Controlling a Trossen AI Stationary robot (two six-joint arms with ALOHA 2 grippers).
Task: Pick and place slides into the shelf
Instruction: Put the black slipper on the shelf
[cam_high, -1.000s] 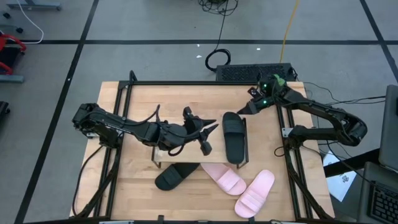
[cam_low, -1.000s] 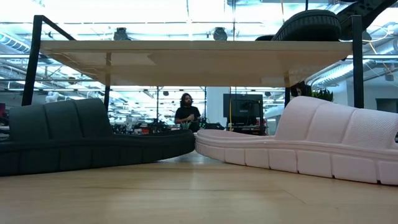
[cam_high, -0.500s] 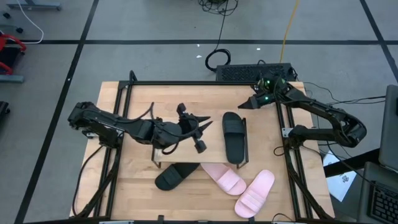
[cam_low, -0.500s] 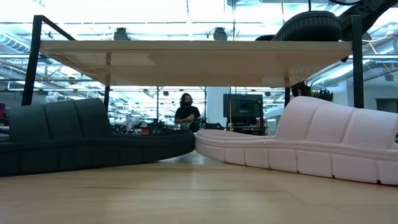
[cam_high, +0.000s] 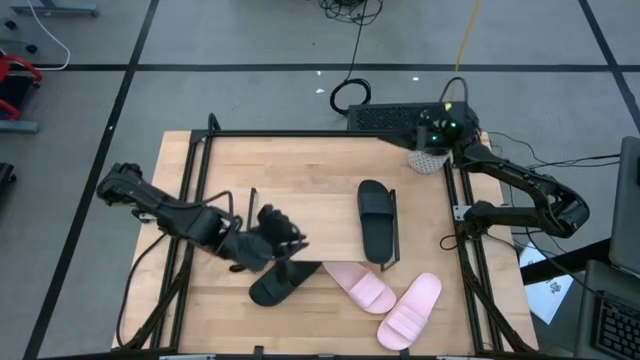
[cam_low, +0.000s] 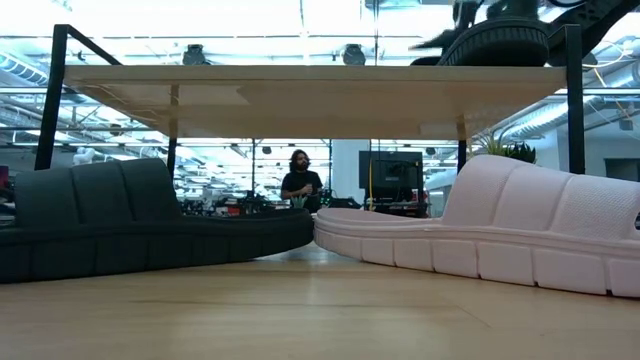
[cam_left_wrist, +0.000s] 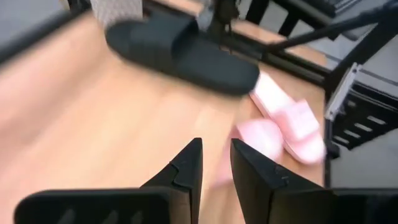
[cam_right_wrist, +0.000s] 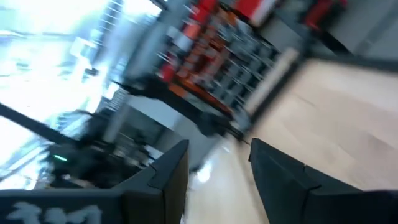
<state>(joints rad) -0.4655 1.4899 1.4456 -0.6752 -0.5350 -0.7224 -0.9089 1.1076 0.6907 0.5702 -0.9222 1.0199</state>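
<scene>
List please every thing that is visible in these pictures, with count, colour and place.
Black slides: two; one on the shelf top, one on the table at the shelf's front edge.
Pink slides: two, on the table, one partly under the shelf, one nearer the right front corner.
Shelf: one, light wood top, black frame, table middle.
Table: one, light wood.
Keyboard: one, black, right of the table.
Person: one, far in the room.
Left gripper: fingers slightly apart, empty, near the shelf's left front corner.
Right gripper: fingers apart, empty, back right corner.

Blurring badly in the right wrist view, so nothing clear past the right tool. Hiding partly under the shelf: black slide, pink slide. Getting cut off at the low view's edge: the same pink slide.
</scene>
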